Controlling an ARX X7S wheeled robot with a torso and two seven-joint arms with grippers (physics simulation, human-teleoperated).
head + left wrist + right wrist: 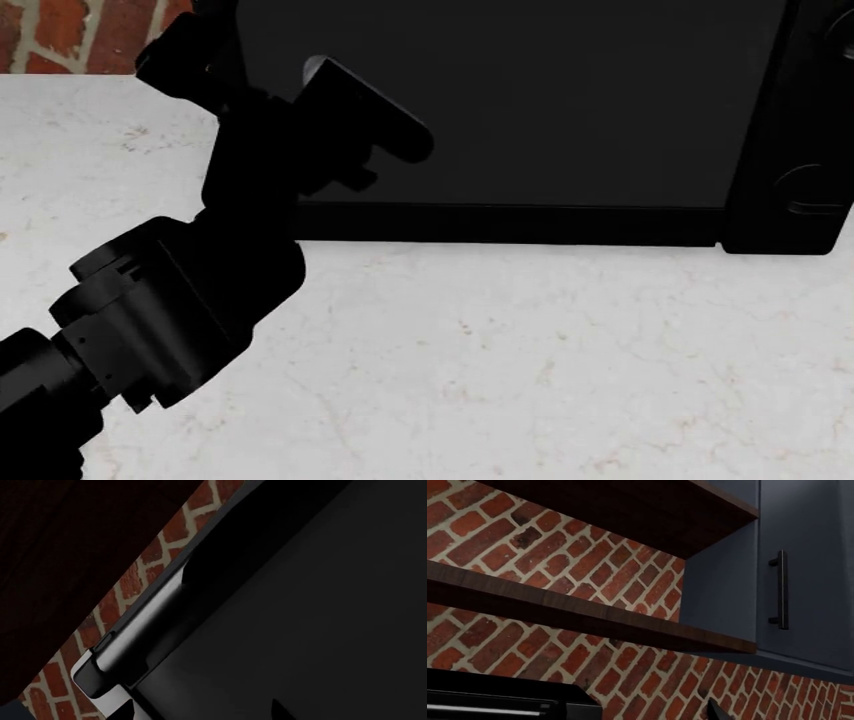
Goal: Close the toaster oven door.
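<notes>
The toaster oven (787, 120) is a large black box at the back of the counter, with a knob panel on its right side. Its door (561, 110) stands upright against the front as a dark panel. In the left wrist view the door (313, 610) fills the frame, and its bar handle (140, 635) runs along the edge, with brick wall beyond. My left gripper (203, 712) is open and empty, with its fingertips (279, 711) close to the door panel. In the head view the left gripper (367, 110) is at the door's left part. My right gripper (717, 713) points at the wall and holds nothing.
A pale marble counter (534, 350) lies in front of the oven. Above are a brick wall (627, 580), wooden shelves (560, 615) and a blue cabinet (807, 580) with a black handle. The oven's top corner (507, 700) shows in the right wrist view.
</notes>
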